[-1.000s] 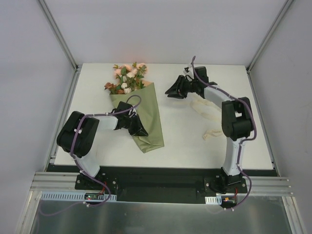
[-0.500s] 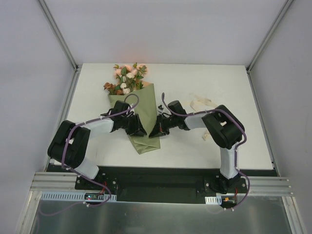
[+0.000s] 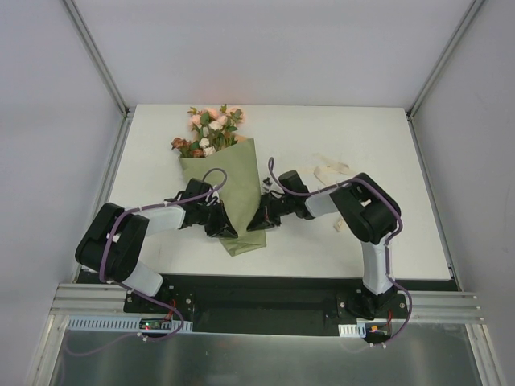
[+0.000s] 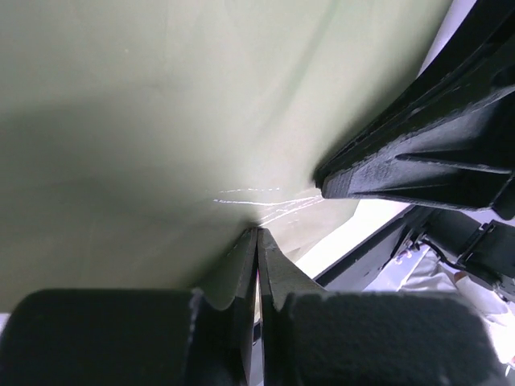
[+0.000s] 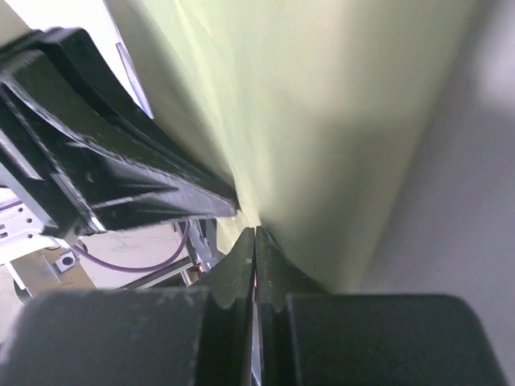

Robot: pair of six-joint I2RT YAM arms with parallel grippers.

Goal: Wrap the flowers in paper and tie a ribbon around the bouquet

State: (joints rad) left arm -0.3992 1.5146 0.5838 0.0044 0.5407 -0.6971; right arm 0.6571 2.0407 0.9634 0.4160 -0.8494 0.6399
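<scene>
The bouquet lies on the white table, its flowers [image 3: 211, 129] pointing to the back and the olive-green paper [image 3: 233, 173] narrowing toward the front. My left gripper [image 3: 225, 231] sits at the cone's lower left, shut, its tips [image 4: 257, 232] pinching a pucker of the paper [image 4: 161, 121]. My right gripper [image 3: 254, 223] meets the cone's lower right edge, shut, with its tips [image 5: 255, 232] nipping the paper [image 5: 338, 121]. The two grippers almost touch across the narrow end. The cream ribbon [image 3: 331, 170] lies loose on the table behind the right arm, partly hidden by it.
A metal frame and grey walls enclose the white table [image 3: 402, 161]. The right arm's elbow [image 3: 370, 211] hangs over the ribbon's near end [image 3: 341, 226]. The black base rail [image 3: 257, 293] runs along the front edge.
My right arm swung from the back right over to the cone's lower right edge and shut there. My left gripper slid a little lower along the cone's left side.
</scene>
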